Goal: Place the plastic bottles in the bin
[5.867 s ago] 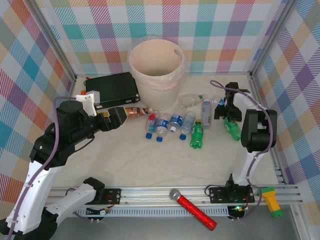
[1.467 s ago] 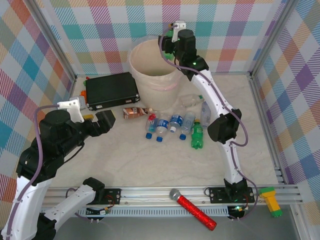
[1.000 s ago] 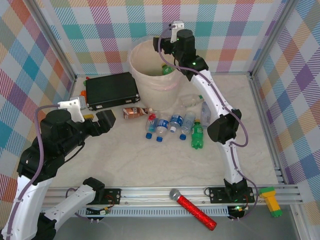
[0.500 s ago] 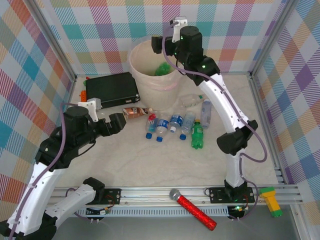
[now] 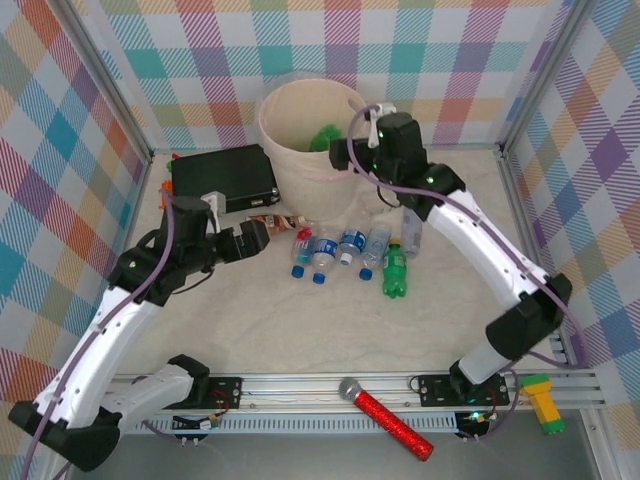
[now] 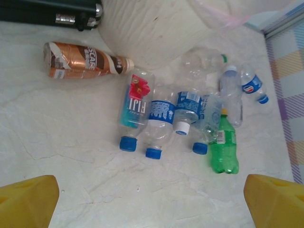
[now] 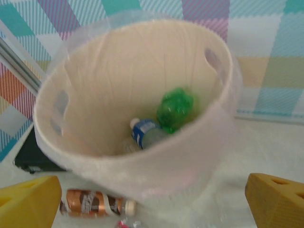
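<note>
Green bottle (image 7: 175, 108) lies inside the bin (image 7: 142, 175). Left gripper (image 6: 150, 201) and right gripper (image 7: 152, 199) are wide open, holding nothing. More bottles (image 6: 159, 116) lie outside.

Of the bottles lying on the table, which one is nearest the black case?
The brown-labelled bottle, lying apart from the blue-capped cluster, right by the black case.

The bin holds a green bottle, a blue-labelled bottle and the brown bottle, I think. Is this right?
Not quite. The bin holds the green bottle and the blue-labelled bottle, but the brown bottle lies on the table outside it, near its base. The right wrist view shows this.
</note>
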`<state>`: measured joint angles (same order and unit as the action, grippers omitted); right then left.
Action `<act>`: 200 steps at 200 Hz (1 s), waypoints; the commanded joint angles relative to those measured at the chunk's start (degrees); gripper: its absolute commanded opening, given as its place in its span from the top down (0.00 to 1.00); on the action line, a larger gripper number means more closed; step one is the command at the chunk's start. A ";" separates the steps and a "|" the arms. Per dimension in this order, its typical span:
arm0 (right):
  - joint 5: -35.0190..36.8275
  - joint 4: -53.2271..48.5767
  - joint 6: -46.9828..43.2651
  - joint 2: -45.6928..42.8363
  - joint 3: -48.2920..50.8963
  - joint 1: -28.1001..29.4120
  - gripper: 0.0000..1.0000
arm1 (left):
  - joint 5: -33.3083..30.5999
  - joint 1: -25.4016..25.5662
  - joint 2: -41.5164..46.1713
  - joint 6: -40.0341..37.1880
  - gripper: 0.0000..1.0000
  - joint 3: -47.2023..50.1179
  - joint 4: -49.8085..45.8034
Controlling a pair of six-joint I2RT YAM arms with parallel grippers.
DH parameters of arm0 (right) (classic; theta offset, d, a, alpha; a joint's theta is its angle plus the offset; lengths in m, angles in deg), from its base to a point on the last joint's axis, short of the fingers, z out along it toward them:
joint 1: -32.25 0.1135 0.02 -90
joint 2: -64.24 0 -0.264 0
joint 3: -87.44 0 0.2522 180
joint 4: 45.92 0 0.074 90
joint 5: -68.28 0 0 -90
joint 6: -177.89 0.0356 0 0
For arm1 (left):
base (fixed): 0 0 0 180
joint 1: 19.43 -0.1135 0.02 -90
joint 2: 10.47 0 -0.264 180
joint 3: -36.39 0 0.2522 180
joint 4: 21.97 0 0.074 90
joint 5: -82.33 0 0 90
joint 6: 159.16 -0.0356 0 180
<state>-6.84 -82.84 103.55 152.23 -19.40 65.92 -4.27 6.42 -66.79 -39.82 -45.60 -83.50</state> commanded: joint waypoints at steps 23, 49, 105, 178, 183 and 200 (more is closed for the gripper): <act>-0.93 2.83 4.20 -13.13 15.90 -0.01 0.01 | 0.03 0.26 -6.66 -0.53 0.00 0.04 2.63; -2.53 1.61 3.73 -18.98 22.67 -0.01 0.01 | 0.81 0.33 -14.26 -1.29 0.00 -2.55 1.50; -2.74 -1.01 3.63 -26.09 29.16 -0.10 0.01 | 4.45 1.66 -29.33 -3.36 0.14 -3.96 3.32; 2.68 -5.05 7.33 -26.20 28.31 -0.10 0.01 | 6.92 3.69 -40.04 -7.00 0.28 -0.96 10.99; 3.13 -5.38 7.52 -26.20 28.15 -0.10 0.01 | 7.47 3.72 -40.55 -7.02 0.28 -0.42 11.88; 3.53 -6.67 7.93 -26.20 27.38 -0.10 0.01 | 8.94 3.77 -42.43 -6.75 0.36 0.54 14.01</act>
<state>-5.36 -87.24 109.48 126.81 9.30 65.92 1.66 9.81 -106.94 -45.41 -46.95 -73.58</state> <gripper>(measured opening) 0.990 0.685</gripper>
